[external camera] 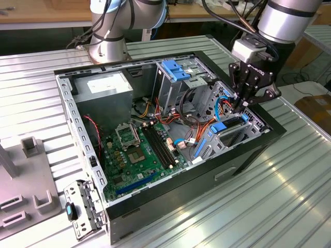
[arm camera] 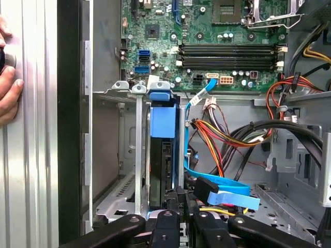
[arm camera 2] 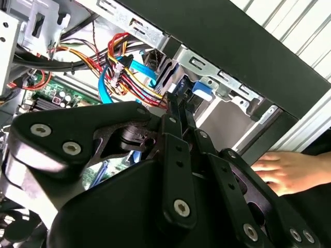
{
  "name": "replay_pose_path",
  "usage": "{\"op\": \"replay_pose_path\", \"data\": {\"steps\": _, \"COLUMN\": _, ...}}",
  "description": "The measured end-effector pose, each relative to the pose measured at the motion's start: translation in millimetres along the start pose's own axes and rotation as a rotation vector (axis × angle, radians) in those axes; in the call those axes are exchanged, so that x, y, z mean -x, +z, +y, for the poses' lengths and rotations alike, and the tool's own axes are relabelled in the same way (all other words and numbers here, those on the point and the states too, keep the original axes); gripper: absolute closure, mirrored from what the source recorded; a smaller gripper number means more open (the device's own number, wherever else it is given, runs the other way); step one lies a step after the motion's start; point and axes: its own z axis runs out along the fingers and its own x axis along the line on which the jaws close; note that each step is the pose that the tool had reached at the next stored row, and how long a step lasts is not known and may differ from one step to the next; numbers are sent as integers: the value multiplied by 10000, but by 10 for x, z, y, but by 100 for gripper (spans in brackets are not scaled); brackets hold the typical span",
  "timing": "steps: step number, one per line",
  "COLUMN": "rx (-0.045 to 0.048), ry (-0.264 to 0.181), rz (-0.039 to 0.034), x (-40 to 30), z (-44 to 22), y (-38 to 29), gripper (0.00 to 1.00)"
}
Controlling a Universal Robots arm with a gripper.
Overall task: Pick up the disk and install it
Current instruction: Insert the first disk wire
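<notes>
The gripper (external camera: 243, 106) is reaching down into the open computer case (external camera: 196, 178), at the drive bay (external camera: 235, 135) along the case's front edge, on the exterior view's right. In the first wrist view the disk (arm camera: 164, 165) is standing on edge inside that bay's metal cage, its blue rail frame (arm camera: 162, 121) showing at the end nearest the motherboard (arm camera: 207, 46). The gripper's fingers (arm camera: 170, 219) are sitting close together right at the disk's near edge; whether they are pinching it or merely pressing against it is something the pictures are not settling (the contact itself is hidden by the finger links). So the pick-up is looking done and the disk is already lodged in its slot; judging from this, the seating is under way or nearly finished. Orange, yellow and blue cables (arm camera: 222, 135) are lying just beside the bay. A person's hand (arm camera: 8, 85) is resting on the ribbed table (external camera: 289, 196) outside the case wall.
</notes>
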Motion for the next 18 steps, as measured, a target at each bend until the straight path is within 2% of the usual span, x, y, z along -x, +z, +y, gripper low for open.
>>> {"op": "replay_pose_path", "data": {"steps": 2, "rx": 22, "ry": 221, "rz": 6, "x": -4, "z": 0, "y": 8, "gripper": 83}}
{"op": "replay_pose_path", "data": {"steps": 5, "rx": 23, "ry": 224, "rz": 3, "x": -73, "z": 1, "y": 21, "gripper": 83}}
{"op": "replay_pose_path", "data": {"steps": 13, "rx": -25, "ry": 263, "rz": 1, "x": -76, "z": 11, "y": 28, "gripper": 83}}
{"op": "replay_pose_path", "data": {"steps": 16, "rx": -49, "ry": 264, "rz": -12, "x": -98, "z": 50, "y": 33, "gripper": 83}}
{"op": "replay_pose_path", "data": {"steps": 18, "rx": -52, "ry": 264, "rz": -14, "x": -99, "z": 54, "y": 42, "gripper": 83}}
